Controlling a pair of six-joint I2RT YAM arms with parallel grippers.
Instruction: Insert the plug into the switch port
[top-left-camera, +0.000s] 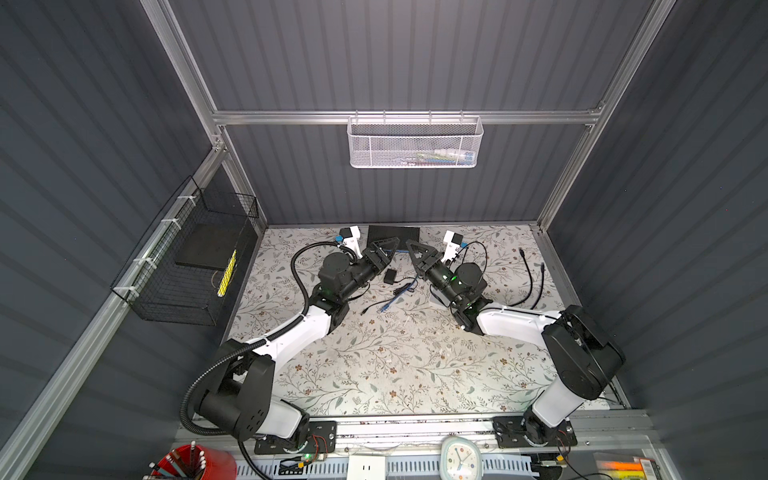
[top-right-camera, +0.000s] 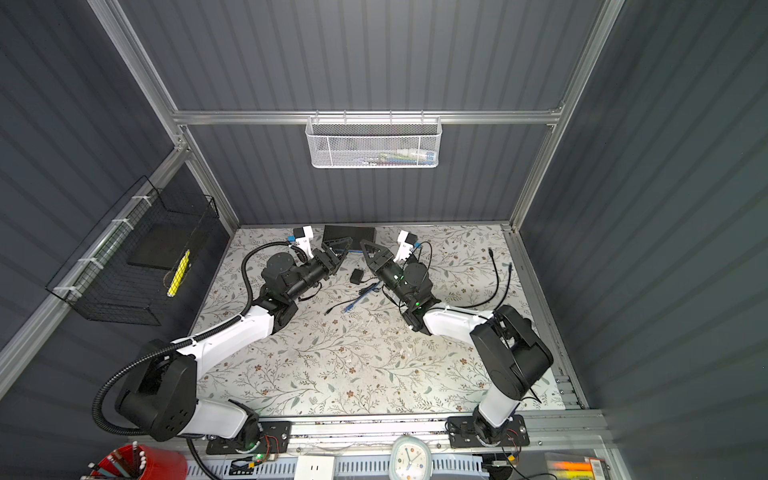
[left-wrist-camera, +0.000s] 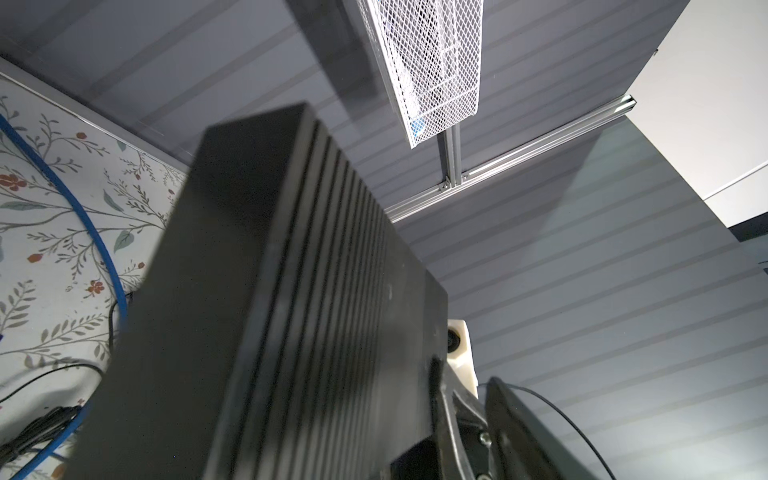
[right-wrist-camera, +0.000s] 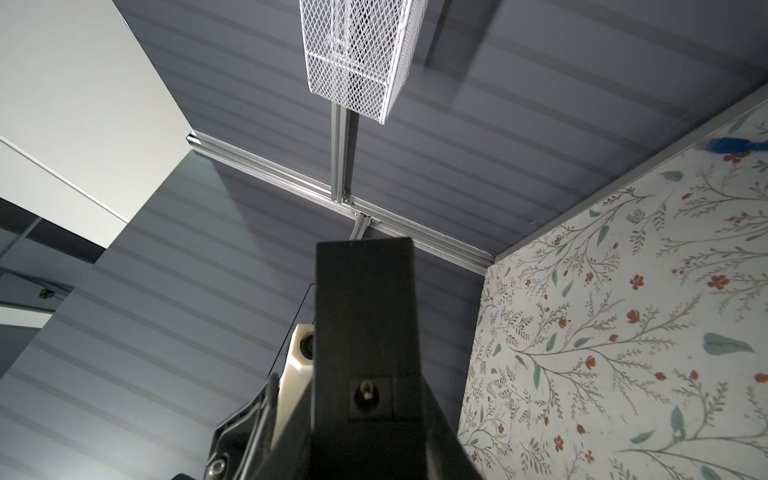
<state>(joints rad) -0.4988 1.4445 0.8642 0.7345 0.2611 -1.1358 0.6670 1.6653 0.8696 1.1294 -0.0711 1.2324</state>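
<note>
The switch (top-left-camera: 392, 233) is a black ribbed box held up above the flowered table (top-left-camera: 374, 365). My right gripper (top-left-camera: 415, 253) is shut on its right end; the right wrist view shows that end face with a round port (right-wrist-camera: 366, 392) between the jaws. My left gripper (top-left-camera: 380, 253) straddles the switch's left end. One of its fingers (left-wrist-camera: 446, 411) lies along the ribbed face, and the other is hidden behind the box. A black adapter (top-left-camera: 390, 276) lies in front, its thin lead ending in a small plug (top-left-camera: 365, 311) on the table. A blue cable's plug (top-left-camera: 384, 308) lies beside it.
A white mesh basket (top-left-camera: 415, 143) hangs on the back wall above the switch. A black wire basket (top-left-camera: 187, 266) hangs on the left wall. Two black cables (top-left-camera: 530, 274) lie at the table's right. A clock (top-left-camera: 461, 457) and a red pen cup (top-left-camera: 191, 463) stand in front.
</note>
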